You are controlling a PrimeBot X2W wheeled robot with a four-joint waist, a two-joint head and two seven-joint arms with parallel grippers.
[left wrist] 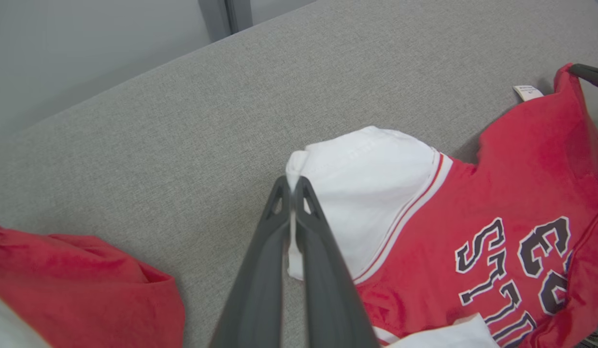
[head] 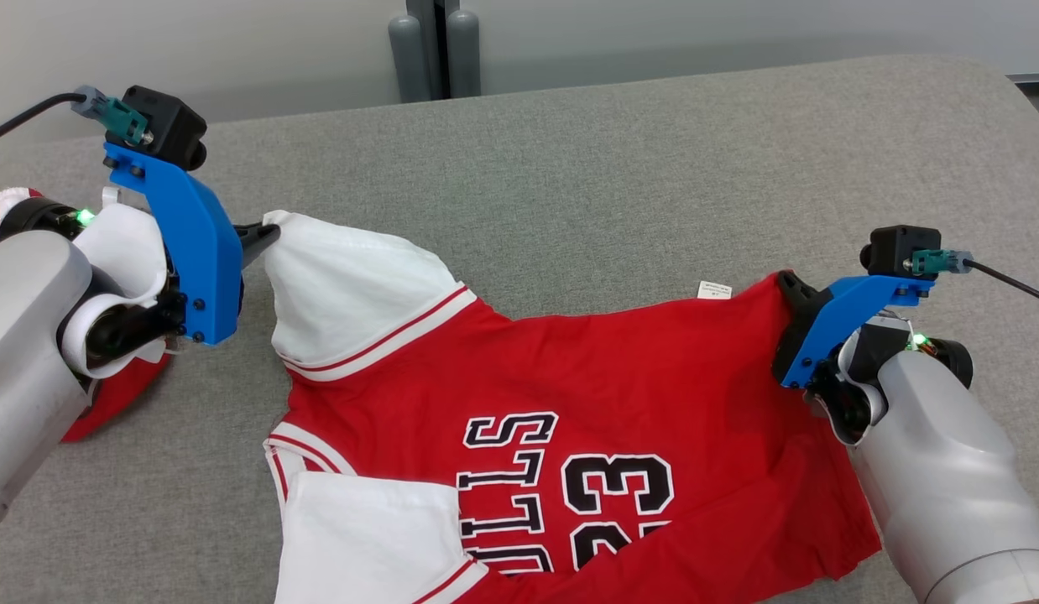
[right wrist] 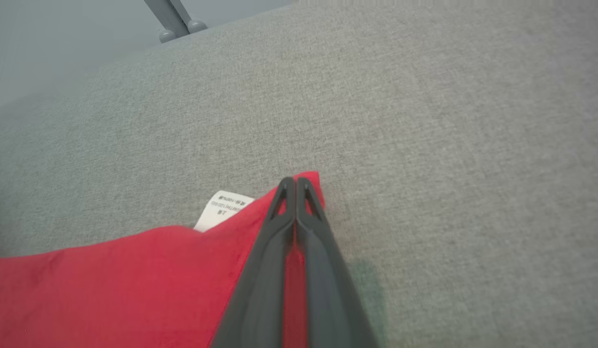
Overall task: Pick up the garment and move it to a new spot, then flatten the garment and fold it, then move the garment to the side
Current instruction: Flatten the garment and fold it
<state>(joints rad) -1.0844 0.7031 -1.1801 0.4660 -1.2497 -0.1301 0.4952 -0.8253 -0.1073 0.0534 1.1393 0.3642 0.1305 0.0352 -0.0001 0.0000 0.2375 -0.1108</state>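
the red jersey (head: 570, 394) lies wrinkled near the middle of the grey table (head: 612, 168), left gripper (left wrist: 293, 181) pinching its white sleeve (left wrist: 371, 183) and right gripper (right wrist: 295, 181) pinching its right hem corner (right wrist: 312, 180), so folding seems in progress and is not yet done.

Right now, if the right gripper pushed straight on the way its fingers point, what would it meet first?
Probably the bare grey woven surface past the red basketball jersey corner it pinches; the right gripper seems angled downward, but depth is unclear.
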